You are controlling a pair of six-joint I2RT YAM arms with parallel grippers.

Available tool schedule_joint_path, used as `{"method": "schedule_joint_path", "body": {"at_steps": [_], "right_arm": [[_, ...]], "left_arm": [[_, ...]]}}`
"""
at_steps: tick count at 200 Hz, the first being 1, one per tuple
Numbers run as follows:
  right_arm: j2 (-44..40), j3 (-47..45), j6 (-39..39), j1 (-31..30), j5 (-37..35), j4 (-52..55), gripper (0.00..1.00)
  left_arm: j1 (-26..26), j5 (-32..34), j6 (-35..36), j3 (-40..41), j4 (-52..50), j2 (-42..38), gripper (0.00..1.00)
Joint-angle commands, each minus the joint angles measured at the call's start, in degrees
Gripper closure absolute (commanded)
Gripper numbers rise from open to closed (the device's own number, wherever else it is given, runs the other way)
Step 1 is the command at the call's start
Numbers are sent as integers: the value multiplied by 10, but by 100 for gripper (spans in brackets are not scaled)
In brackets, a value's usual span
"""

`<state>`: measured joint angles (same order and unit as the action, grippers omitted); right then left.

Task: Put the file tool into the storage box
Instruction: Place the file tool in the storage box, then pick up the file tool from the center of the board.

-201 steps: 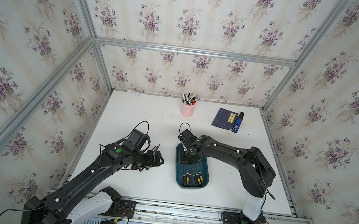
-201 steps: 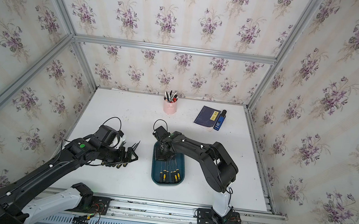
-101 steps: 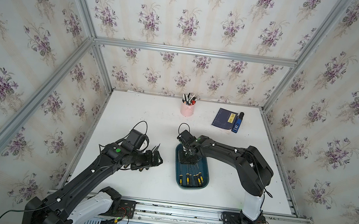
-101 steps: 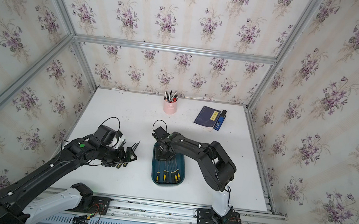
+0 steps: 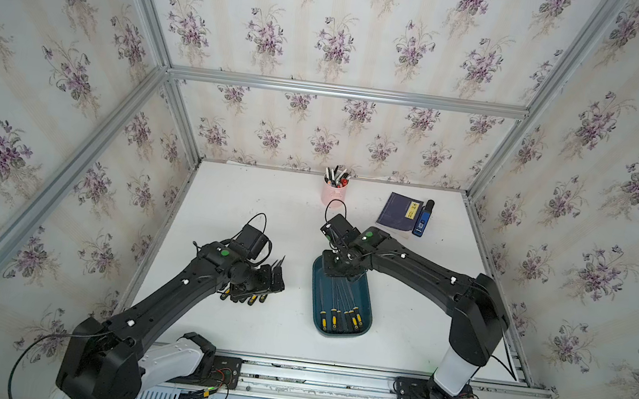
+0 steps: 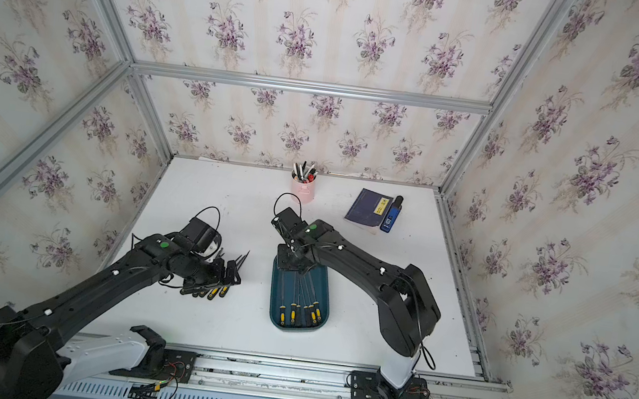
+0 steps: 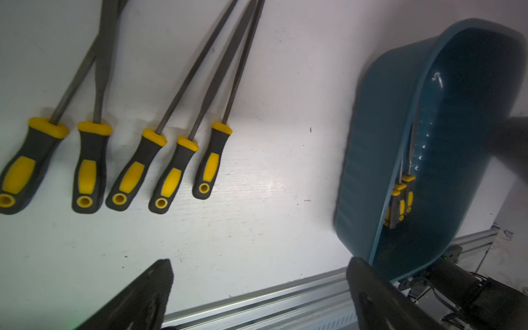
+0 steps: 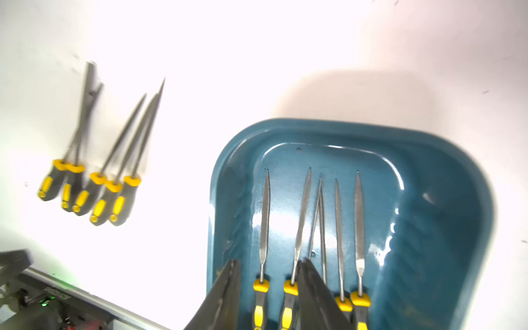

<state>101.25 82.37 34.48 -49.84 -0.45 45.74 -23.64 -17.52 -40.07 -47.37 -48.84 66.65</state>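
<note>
Wallpaper (image 5: 331,30) with purple flower sprigs on cream stripes is covering 3 sides of the enclosure. Aluminium frame bars (image 5: 344,91) are running along the wall joints and across the back panel in both top views. A white desk (image 5: 266,210) is filling the floor of the booth, its surface showing small dark scuffs and specks. A slotted aluminium rail (image 6: 286,372) is lining the near edge. Even, bright light is falling from above, washing the desk surface (image 8: 257,57) nearly white in the right wrist view and casting soft shadows.
</note>
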Motion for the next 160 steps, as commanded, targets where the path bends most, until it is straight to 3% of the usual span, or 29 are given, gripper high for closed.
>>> {"method": "schedule_joint_path", "body": {"at_steps": [1,19,44,83,125,160], "right_arm": [[-15,9,0,-1,-21,29,61],[-22,7,3,0,-22,29,61],[-25,-2,10,0,-15,23,62],[-25,-16,17,0,-8,15,63],[-28,-30,20,0,-9,13,64],[-29,-41,22,0,-9,11,65]], "left_arm": [[-1,30,-6,-11,-12,25,3],[-8,33,-13,-11,3,45,8],[-29,41,-30,-14,17,77,27],[-59,74,-51,-18,16,122,41],[-60,122,-38,-30,9,171,44],[-62,122,-26,-39,32,207,49]]}}
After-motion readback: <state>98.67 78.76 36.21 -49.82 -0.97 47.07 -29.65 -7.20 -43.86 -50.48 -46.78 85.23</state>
